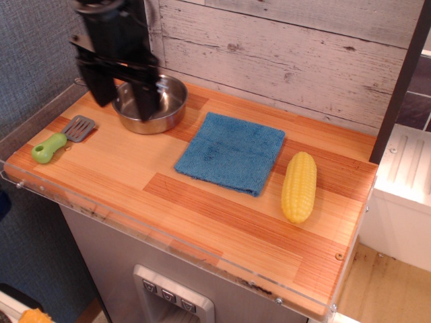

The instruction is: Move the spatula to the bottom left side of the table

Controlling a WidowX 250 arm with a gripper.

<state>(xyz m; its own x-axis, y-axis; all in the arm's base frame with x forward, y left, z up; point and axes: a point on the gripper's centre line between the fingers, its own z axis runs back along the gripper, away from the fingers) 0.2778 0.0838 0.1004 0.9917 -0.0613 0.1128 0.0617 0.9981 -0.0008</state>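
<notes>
The spatula point(62, 139) lies flat near the left corner of the wooden table point(202, 202), its lime-green handle pointing to the front left and its grey slotted blade toward the pan. My gripper point(124, 96) hangs above the table in front of the steel pan, well to the right of and above the spatula. Its two black fingers point(147, 97) stand wide apart and hold nothing. The gripper looks blurred from motion.
A steel pan point(160, 108) sits at the back left, partly hidden by the gripper. A blue cloth point(231, 152) lies in the middle. A yellow corn cob point(299, 186) lies to the right. A clear acrylic rim point(135, 225) edges the front.
</notes>
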